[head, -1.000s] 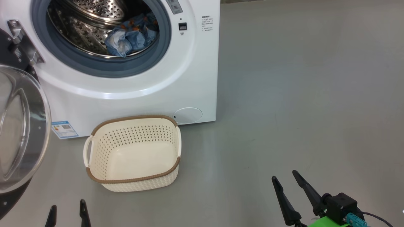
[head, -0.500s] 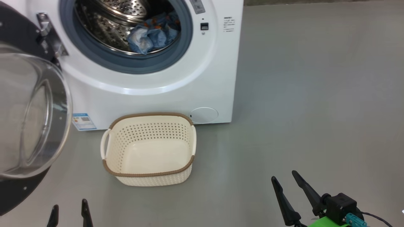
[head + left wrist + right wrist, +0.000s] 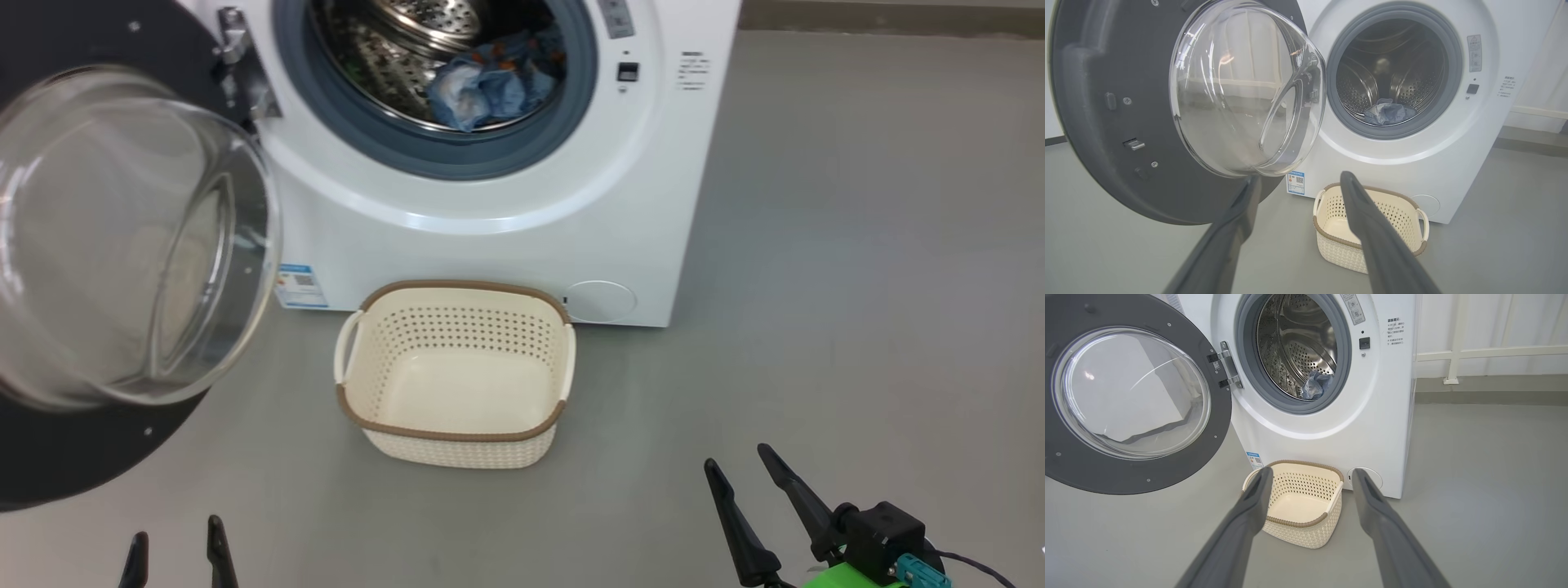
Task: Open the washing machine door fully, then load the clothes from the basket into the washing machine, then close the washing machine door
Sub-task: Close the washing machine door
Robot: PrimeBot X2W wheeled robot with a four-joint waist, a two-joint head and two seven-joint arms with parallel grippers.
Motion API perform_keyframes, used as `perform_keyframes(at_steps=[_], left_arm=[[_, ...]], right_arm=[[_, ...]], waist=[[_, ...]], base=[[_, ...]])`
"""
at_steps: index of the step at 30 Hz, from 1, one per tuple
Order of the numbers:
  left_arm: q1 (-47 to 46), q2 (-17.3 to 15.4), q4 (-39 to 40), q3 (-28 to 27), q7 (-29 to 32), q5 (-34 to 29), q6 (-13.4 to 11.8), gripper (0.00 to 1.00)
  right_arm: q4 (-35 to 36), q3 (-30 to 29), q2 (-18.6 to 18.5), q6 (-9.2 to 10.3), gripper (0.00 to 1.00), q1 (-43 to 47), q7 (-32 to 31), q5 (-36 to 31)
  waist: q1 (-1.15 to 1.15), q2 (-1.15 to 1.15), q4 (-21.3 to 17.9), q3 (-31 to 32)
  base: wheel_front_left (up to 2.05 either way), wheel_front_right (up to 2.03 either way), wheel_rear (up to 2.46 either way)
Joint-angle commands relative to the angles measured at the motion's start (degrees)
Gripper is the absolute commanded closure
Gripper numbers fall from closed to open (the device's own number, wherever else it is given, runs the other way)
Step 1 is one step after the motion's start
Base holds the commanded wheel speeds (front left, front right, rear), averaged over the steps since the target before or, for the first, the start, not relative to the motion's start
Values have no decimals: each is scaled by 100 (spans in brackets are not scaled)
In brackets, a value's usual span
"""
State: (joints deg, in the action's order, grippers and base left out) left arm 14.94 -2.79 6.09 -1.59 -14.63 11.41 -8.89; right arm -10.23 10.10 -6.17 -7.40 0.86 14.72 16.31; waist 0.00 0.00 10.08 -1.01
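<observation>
The white washing machine (image 3: 506, 245) (image 3: 1453, 171) (image 3: 1380, 416) stands with its door (image 3: 82, 433) (image 3: 1106, 134) (image 3: 1139, 473) swung wide open to the left. Light-blue clothes (image 3: 490, 86) (image 3: 1386, 114) (image 3: 1316, 386) lie bunched in the steel drum. The cream basket (image 3: 457, 445) (image 3: 1331, 249) (image 3: 1306, 535) sits on the floor before the machine with nothing in it. My left gripper (image 3: 175, 543) (image 3: 1298, 181) is open at the lower left, well short of the door. My right gripper (image 3: 739, 465) (image 3: 1310, 475) is open at the lower right, away from the basket.
Grey floor (image 3: 857, 286) stretches out to the right of the machine. A white wall with a railing (image 3: 1474, 355) runs behind it. A blue label (image 3: 295, 286) and a round flap (image 3: 600, 300) mark the machine's lower front.
The head camera has turned left, so machine, door and basket sit further right in the picture. Both grippers keep their places and stay open.
</observation>
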Motion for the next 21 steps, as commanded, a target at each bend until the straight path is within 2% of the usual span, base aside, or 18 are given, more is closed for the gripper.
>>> perform_keyframes(at_steps=[1,7,21], left_arm=[[-82,-9,172,-183,-37,10,-43,0],[-30,-9,202,-217,-37,44,-30,0],[10,-9,171,-214,-37,68,7,0]], right_arm=[[140,120,-33,-9,0,-56,28,-35],[123,173,-15,-9,0,-30,28,-42],[90,282,-43,-9,0,-72,28,-55]], waist=[[0,0,306,27],[0,0,662,80],[0,0,1101,104]], base=[[0,0,0],[0,0,0],[0,0,0]])
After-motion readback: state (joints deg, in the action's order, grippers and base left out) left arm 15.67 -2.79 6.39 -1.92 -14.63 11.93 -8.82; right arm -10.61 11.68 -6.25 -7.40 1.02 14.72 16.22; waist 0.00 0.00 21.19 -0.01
